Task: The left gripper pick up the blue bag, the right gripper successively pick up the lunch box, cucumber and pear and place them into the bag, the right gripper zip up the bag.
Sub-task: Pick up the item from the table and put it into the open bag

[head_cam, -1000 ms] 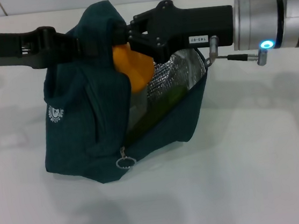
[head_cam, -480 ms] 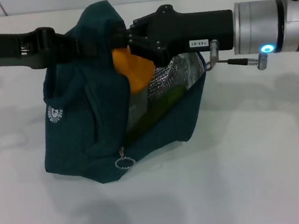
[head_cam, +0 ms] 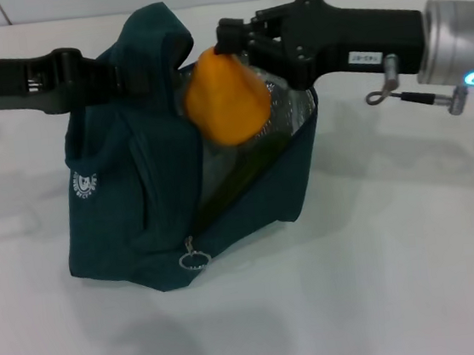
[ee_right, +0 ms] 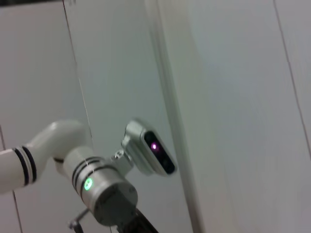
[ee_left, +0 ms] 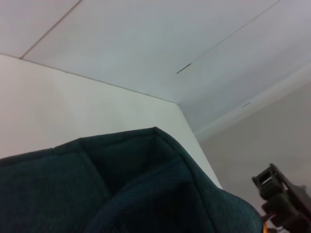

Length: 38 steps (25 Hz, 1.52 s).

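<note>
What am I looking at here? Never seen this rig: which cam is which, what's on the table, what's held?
It is a two-armed robot packing a bag. The head camera looks down at the white table. The left tool holds up the blue bag by its top fabric, keeping it open. The right tool is at the bag's mouth with the pear just below its fingertips; whether it grips the pear is unclear. The cucumber already lies inside against the foil lining. The left wrist camera shows bag fabric, the room and the right tool's black fingers. The right wrist camera points away, at the left arm's silver wrist with its green light.
</note>
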### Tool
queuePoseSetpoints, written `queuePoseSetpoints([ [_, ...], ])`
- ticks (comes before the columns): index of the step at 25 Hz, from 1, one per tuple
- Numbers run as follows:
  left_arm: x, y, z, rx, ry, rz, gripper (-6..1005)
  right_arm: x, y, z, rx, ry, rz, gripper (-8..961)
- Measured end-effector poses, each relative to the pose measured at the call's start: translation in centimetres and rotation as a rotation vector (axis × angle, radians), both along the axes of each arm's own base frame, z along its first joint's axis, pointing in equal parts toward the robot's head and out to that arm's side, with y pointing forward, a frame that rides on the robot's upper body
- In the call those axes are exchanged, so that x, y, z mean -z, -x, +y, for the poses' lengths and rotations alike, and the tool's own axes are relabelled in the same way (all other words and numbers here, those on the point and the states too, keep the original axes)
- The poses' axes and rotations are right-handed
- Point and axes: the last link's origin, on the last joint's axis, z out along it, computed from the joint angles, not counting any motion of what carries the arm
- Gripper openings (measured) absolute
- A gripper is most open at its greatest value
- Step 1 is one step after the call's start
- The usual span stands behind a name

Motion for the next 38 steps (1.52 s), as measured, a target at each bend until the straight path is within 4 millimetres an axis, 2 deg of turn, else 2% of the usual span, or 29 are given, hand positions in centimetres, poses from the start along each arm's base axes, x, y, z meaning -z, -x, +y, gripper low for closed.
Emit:
queuePoseSetpoints([
  [12,0.2,0.3,-0.1,-0.009,0.026,-0.013,50,0.3,0.3,-1.2,-0.039,0.063,0.026,34],
  [20,0.1,0.4,-0.1,-0.007,0.021,-0.016,50,1.3,0.0,-1.9,-0.045,0.108,0.002,35],
  [38,0.2,0.1,0.0,-0.001,0.022,-0.015,50,1.7,-0.7,-1.8,-0.014,0.116,-0.011,37],
])
